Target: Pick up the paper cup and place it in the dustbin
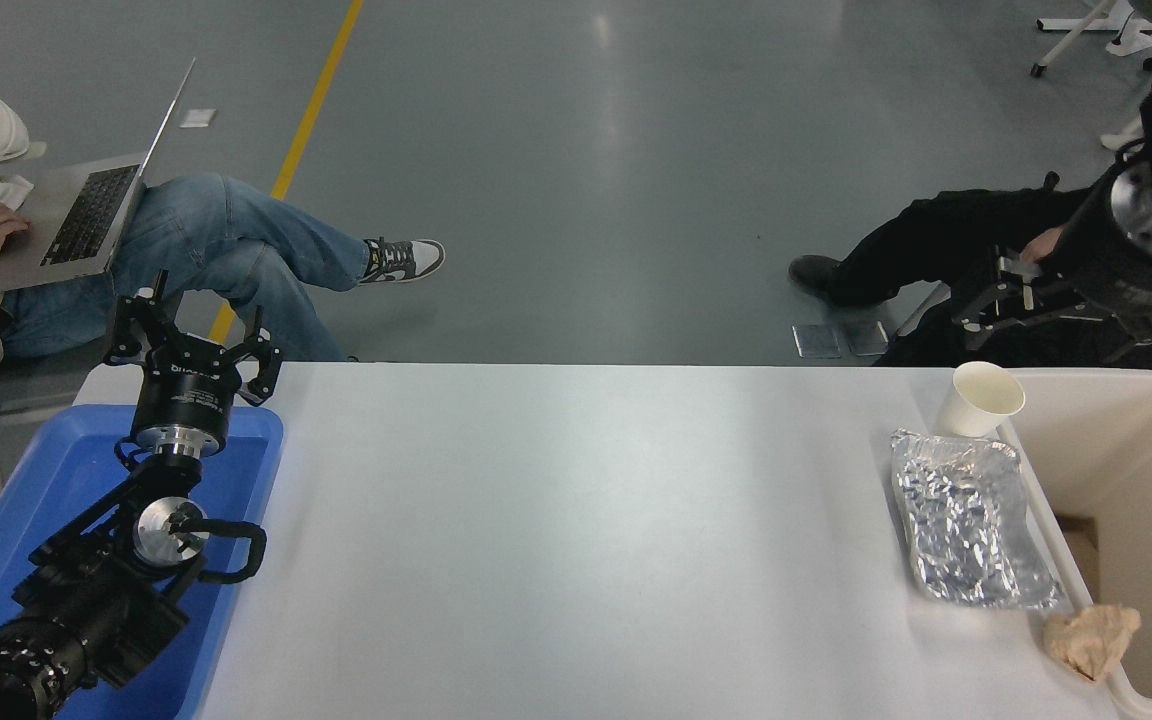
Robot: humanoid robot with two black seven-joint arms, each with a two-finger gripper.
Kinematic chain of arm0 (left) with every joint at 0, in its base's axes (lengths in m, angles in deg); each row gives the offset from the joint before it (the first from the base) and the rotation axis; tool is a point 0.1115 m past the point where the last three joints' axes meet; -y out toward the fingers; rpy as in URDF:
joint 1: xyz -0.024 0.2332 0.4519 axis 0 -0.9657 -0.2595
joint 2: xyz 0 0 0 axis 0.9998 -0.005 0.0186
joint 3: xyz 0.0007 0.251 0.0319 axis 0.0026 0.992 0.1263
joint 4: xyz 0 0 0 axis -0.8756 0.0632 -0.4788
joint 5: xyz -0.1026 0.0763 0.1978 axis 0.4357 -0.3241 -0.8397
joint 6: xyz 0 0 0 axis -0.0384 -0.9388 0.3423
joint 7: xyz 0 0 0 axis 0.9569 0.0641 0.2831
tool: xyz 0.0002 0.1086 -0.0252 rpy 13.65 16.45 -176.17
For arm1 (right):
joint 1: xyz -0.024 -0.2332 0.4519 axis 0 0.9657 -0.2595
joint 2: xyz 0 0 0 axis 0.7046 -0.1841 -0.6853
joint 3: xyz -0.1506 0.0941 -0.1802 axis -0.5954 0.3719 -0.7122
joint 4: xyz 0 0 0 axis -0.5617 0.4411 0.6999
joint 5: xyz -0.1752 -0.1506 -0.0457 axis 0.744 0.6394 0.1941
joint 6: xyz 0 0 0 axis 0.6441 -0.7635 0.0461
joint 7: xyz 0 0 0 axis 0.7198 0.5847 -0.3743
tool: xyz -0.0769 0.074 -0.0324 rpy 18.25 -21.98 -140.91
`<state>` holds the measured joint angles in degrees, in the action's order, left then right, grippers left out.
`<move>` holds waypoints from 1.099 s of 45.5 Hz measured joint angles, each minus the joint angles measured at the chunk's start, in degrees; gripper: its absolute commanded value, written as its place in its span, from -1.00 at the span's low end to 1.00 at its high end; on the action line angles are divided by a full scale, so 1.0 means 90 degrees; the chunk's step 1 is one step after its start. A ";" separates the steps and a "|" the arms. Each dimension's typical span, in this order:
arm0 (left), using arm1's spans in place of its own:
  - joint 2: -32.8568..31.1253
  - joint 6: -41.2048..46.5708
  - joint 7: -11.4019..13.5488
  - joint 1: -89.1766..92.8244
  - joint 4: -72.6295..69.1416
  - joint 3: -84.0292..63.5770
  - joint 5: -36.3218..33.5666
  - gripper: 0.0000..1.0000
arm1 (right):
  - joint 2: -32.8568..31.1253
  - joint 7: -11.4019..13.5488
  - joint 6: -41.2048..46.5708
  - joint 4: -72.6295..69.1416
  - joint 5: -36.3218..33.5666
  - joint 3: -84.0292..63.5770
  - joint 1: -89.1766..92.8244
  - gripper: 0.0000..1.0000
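While the right arm is reaching in from the right edge, its right pincer [1004, 296] is hanging above the floor beyond the far edge of the bench [576, 540], up and back from the paper cup [978, 398] and not touching it. Its dark fingers are blending into dark clothing behind them, but they are spread apart.

Below and just in front of that pincer, the paper cup is standing upright near the bench's far right corner, its open mouth facing up and its cream inside showing. It is sitting just beside the dustbin [1106, 378], whose thick rim is running along the bench's right side. Directly in front of the cup, a crumpled silver foil tray [971, 520] is lying flat, its far end close to the cup's base. Nearer the camera, a crumpled tan paper wad [1091, 640] is resting against the dustbin's rim.

Far across the bench, the left pincer [191, 335] is pointing away from the camera with its fingers spread, holding nothing, poised over the far end of a blue plastic tray [236, 470] at the lower left.

Beyond the bench, a person in jeans [216, 250] is sitting with a laptop [86, 215] on the lap, and another person in dark clothing [936, 235] is sitting at the far right.
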<state>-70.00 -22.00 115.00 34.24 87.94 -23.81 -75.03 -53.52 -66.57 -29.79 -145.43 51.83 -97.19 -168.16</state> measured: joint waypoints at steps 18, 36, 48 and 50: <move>0.0001 0.0000 0.0000 -0.0001 -0.0001 0.0000 0.0001 0.98 | -0.0858 0.0006 -0.0894 0.1547 0.0080 0.0822 0.2184 1.00; 0.0001 0.0000 0.0000 0.0000 -0.0002 0.0000 0.0002 0.98 | -0.1131 0.0012 -0.1569 0.3004 -0.0095 0.2121 0.4134 1.00; 0.0001 0.0000 0.0000 0.0002 0.0001 -0.0006 0.0001 0.98 | -0.0736 0.0032 -0.2381 0.3778 -0.0554 0.2464 0.4979 1.00; 0.0001 0.0000 0.0000 0.0002 0.0001 -0.0007 0.0001 0.98 | -0.0642 0.0034 -0.2468 0.3985 -0.0701 0.2529 0.5163 1.00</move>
<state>-70.00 -22.00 115.00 34.26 87.95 -23.87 -75.02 -59.30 -66.26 -52.00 -109.57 45.52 -74.43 -121.70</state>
